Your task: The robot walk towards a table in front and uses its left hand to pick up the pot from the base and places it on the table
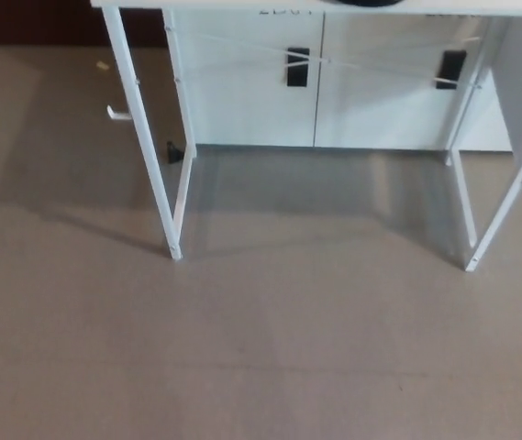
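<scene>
Searching for fingers turns up none: neither the left hand nor the right hand shows, so I cannot tell how far they are open or whether they hold anything. No forearm shows either. Outward from where the hands would be lies bare floor (261,348). Beyond it stands the table (144,137), white and thin-legged, with only the front rim of its top in view. On that rim, over the table's right half, a dark sliver (363,3) with a curved lower edge pokes into view. It may be the pot or the base it sits on, but too little shows to say which. Behind the table, seen between its legs, is a white cabinet (251,92) with two black handles (298,67).

By my reckoning the walk toward the table is the step in hand, and the pick-up is not yet begun. The next move calls for closing in on the table until its top and the pot are in full view and within the left arm's reach. Then the left hand can come up to the pot. Which way the pot points and how its long axis runs cannot be read from the sliver.
</scene>
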### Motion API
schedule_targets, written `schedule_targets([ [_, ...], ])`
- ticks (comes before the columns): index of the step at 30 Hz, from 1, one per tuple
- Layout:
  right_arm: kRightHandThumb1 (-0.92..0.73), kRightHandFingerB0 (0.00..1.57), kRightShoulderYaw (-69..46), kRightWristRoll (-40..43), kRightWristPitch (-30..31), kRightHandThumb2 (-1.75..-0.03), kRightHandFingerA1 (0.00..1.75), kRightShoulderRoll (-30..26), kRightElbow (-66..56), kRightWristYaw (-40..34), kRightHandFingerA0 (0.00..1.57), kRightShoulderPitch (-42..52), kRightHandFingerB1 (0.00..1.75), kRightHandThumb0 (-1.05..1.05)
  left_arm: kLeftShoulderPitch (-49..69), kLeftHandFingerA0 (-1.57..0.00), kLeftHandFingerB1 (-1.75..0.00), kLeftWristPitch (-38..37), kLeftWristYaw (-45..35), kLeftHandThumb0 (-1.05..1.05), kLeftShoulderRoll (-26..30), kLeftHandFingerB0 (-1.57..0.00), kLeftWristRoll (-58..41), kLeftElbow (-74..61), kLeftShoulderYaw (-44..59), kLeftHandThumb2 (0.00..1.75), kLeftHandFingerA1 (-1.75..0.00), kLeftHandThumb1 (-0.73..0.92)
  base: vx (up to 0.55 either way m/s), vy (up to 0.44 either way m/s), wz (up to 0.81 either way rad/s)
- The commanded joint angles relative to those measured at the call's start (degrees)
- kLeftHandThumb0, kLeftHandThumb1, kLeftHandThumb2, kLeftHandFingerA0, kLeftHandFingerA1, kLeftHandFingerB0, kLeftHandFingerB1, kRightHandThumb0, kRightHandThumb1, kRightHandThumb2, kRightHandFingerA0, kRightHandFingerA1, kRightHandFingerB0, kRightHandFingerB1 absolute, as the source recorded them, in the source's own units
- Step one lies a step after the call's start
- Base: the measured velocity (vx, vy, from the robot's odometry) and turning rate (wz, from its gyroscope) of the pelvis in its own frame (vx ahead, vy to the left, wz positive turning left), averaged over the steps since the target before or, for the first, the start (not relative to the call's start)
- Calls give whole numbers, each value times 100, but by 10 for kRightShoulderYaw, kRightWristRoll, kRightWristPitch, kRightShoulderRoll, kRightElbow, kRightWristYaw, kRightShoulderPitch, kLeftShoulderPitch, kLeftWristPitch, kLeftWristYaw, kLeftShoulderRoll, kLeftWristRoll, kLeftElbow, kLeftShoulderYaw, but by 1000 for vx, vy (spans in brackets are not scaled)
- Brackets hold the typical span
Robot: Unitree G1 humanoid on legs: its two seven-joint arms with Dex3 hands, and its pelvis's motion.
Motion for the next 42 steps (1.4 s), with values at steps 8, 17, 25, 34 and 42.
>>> schedule_targets([
  [8,-56,34,9,-8,-9,-56,43,-5,5,-9,54,9,35,-24,7,-38,-31,-28,10,-15,13,-31,15,12,-5,55,-36,50,335,129,-4],
  [17,-56,34,10,-9,-3,-56,42,-4,4,-14,49,7,35,-27,12,-40,-32,-50,47,-21,19,-33,44,9,-33,54,-36,47,271,92,-1],
  [25,-56,34,3,-1,-2,-56,41,-2,8,-9,48,9,35,-28,13,-38,-35,-58,56,-30,22,-32,48,24,-41,58,-38,42,212,-244,12],
  [34,-56,35,6,-6,-10,-56,42,-4,5,-9,49,10,36,-26,-68,-30,-34,-39,89,-29,13,-26,66,74,-55,60,-39,45,65,-79,-2],
  [42,-57,35,6,-7,-9,-57,42,-4,7,-10,50,6,36,-27,-75,-29,-34,-39,93,-26,13,-26,62,79,-55,59,-38,46,142,60,-1],
])
